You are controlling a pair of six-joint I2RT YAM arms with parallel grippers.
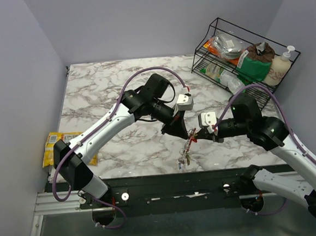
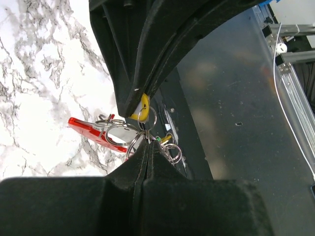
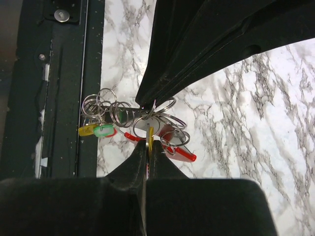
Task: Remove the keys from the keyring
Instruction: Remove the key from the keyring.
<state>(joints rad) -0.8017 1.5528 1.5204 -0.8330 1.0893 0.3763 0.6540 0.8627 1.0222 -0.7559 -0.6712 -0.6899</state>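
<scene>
My left pincer [image 2: 147,145] clamps the red-plastic, grey-metal keyring [image 2: 91,129]; my right pincer [image 3: 149,143] pinches a yellow plastic-tagged key [image 2: 143,107].

left fingers [image 2: 123,196] pressed together; right fingers [image 3: 123,196] pinched closed, tips close together

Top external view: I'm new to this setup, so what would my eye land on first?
Both arms meet over the near edge of the table, the left gripper and right gripper pinched shut on one bunch: the red-and-grey keyring with keys dangling. Next, the stocked wire rack at the back right.
</scene>
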